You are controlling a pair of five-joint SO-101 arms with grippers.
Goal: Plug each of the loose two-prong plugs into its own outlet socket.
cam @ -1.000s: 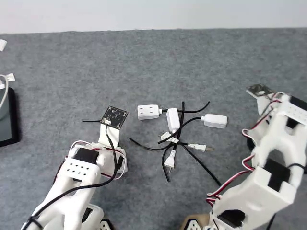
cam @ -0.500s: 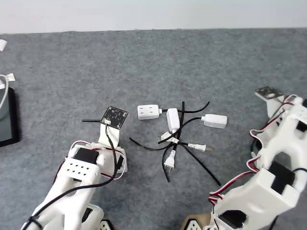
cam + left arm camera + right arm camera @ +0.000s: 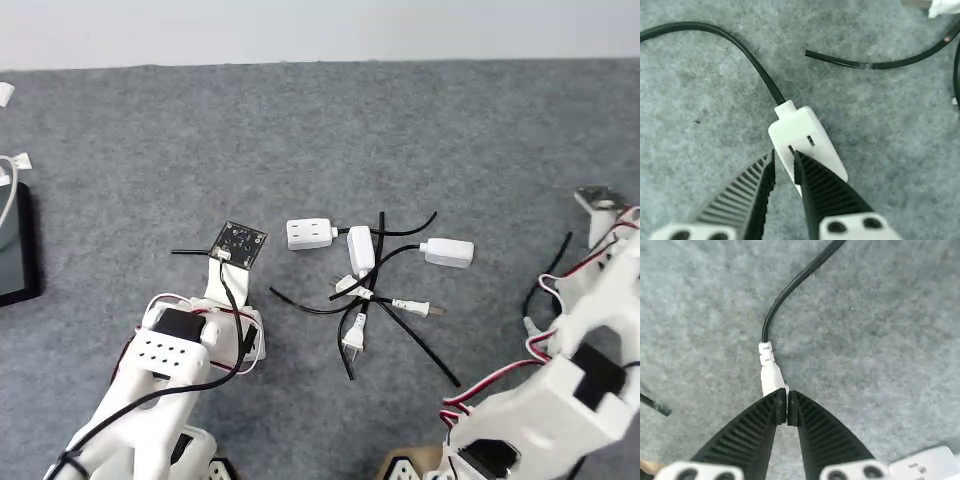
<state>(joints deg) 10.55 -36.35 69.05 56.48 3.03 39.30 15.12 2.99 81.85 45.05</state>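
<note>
Grey carpet (image 3: 300,130) covers the table, with a pale wall behind.

Landmark: the middle socket (image 3: 360,250), lying among tangled black cords (image 3: 400,232).
- Left socket (image 3: 309,233) lies just left of it.
- Right socket (image 3: 448,252) lies near its right side.
- Lower plug (image 3: 352,342) lies loose on the carpet, on its arm-ward side.
- Side plug (image 3: 418,308) lies loose, arm-ward and to its right. It touches no socket.

Left arm (image 3: 170,370) stands well to the left of the middle socket. The left gripper (image 3: 784,155) is nearly shut. Its fingers (image 3: 812,185) stand a narrow gap apart, one over the face of the under socket (image 3: 807,135), the other just off that socket's edge.

Right arm (image 3: 590,340) stands well to the right of the middle socket. The right gripper (image 3: 786,397) is shut just over the end of another plug (image 3: 770,375), whose cord runs away over the carpet.

A dark tablet (image 3: 15,240) lies far left of the middle socket.
</note>
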